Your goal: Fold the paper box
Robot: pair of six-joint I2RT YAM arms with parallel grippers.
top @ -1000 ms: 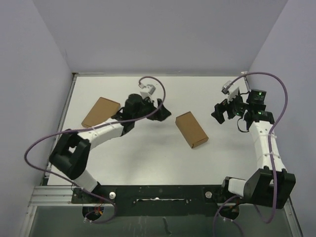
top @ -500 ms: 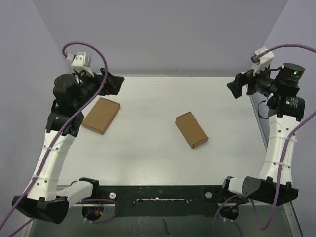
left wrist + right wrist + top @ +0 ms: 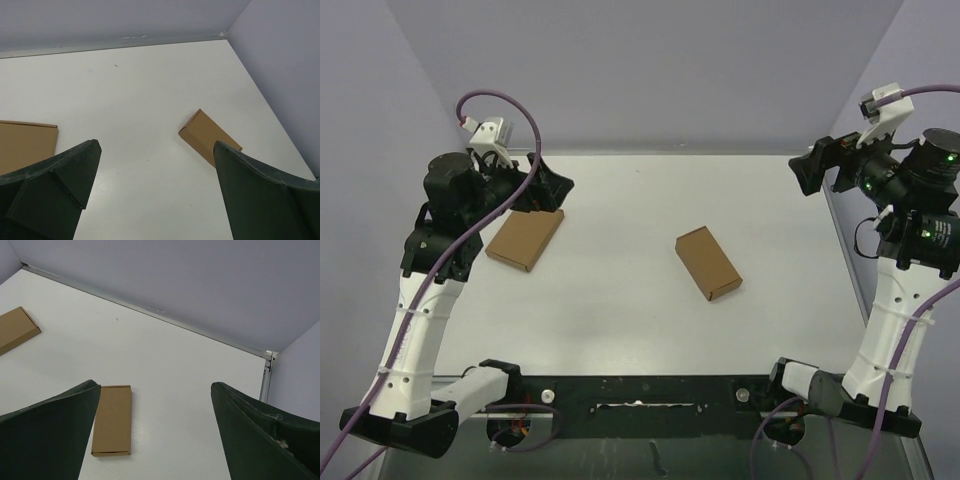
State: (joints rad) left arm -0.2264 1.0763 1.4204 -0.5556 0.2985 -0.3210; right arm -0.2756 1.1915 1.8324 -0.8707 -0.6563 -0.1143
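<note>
Near the middle of the white table [image 3: 620, 320], slightly right of centre, lies the paper box [image 3: 708, 262]. It is a small, narrow rectangular carton of plain brown cardboard, closed and lying flat. It sits at a slant, one short end toward the back left and the other toward the front right.

Both arms are raised at the back corners, well apart from the box. The left gripper [image 3: 548, 190] hangs at the back left with its jaws spread wide and nothing between them. The right gripper [image 3: 810, 172] hangs at the back right, equally wide and empty.

From above, the left gripper covers the far corner of a wider, flatter cardboard rectangle [image 3: 525, 233]. In the left wrist view, the box's near end disappears behind one dark finger [image 3: 265, 200], and the rectangle is cut off by the picture's edge. The end flap and fold lines on the box can be made out in the wrist views.
</note>
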